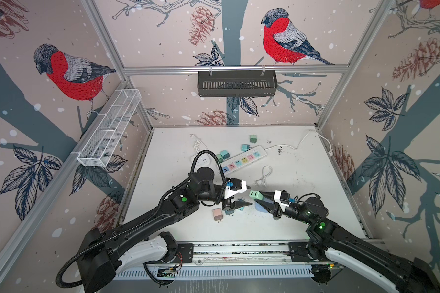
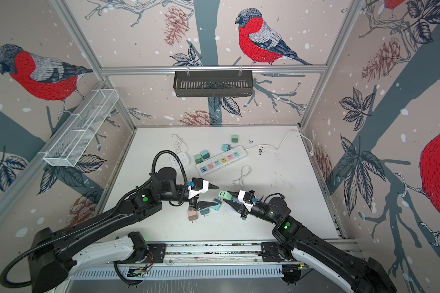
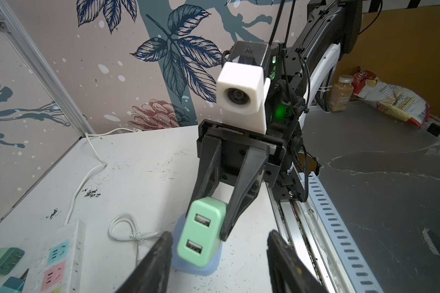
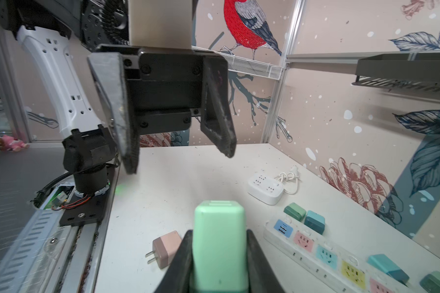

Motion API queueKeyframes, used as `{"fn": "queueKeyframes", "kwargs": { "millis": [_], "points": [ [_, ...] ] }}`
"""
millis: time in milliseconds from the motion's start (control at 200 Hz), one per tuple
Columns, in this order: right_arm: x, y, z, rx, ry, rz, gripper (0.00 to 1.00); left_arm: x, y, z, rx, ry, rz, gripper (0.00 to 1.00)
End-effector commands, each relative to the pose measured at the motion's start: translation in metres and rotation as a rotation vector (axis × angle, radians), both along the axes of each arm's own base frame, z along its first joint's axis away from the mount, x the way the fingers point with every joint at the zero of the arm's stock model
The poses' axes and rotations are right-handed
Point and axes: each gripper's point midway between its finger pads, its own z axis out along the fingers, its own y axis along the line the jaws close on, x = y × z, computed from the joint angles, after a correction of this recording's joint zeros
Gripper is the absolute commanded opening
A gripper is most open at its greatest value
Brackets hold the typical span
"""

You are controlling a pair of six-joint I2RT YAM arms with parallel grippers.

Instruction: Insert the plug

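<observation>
Mint-green USB charger point(image 4: 220, 246) fills the foreground of the right wrist view. It is clamped by two opposite sides between the fingers of the right gripper point(image 4: 219, 231) and held in the air over the front middle of the table point(image 1: 315, 165), well apart from the white power strip point(image 1: 244, 159) with its coloured sockets. Its face with two USB ports points at the left gripper point(image 4: 180, 162). The prongs are hidden, and I judge they sit on the far end, toward the right gripper's palm. That would make the step in hand a pass from right to left. The left jaws stand apart, wider than the charger, with the USB end right at their mouth; whether it is already between the pads I cannot tell. To do this well, the left gripper should centre on the body, lay its fingers flat against the sides, and cover only the USB half so the prong end is left free. It should close firmly before the right lets go, or the charger could drop onto the pale blue object point(image 3: 201, 271) under it or near the pink charger point(image 4: 167, 247). A tilted grip now would likely carry into the socket.
</observation>
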Motion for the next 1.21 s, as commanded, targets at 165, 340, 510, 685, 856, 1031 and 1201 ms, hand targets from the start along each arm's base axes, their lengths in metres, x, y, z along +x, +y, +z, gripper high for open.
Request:
{"fn": "queueKeyframes", "kwargs": {
  "millis": [165, 340, 510, 685, 856, 1031, 1201],
  "points": [
    [-0.029, 0.007, 0.000, -0.035, -0.071, 0.136, 0.01, -0.005, 0.000, 0.000, 0.006, -0.043, -0.033, 0.51],
    [-0.035, 0.000, 0.006, -0.004, -0.105, 0.135, 0.01, -0.014, 0.001, -0.004, 0.022, -0.037, -0.083, 0.46],
    [-0.033, -0.001, 0.007, 0.004, -0.105, 0.121, 0.01, -0.016, -0.001, -0.008, 0.031, -0.037, -0.096, 0.46],
    [-0.029, 0.001, 0.008, -0.006, -0.076, 0.118, 0.01, -0.014, -0.008, -0.013, 0.060, -0.028, -0.096, 0.48],
    [-0.029, 0.000, 0.010, 0.001, -0.073, 0.122, 0.01, -0.012, -0.011, -0.019, 0.083, -0.028, -0.088, 0.45],
    [-0.031, 0.000, 0.009, 0.000, -0.073, 0.135, 0.01, -0.007, -0.017, -0.026, 0.115, -0.017, -0.075, 0.38],
    [-0.033, -0.003, 0.011, 0.014, -0.080, 0.136, 0.01, -0.004, -0.021, -0.031, 0.141, -0.006, -0.073, 0.38]
  ]
}}
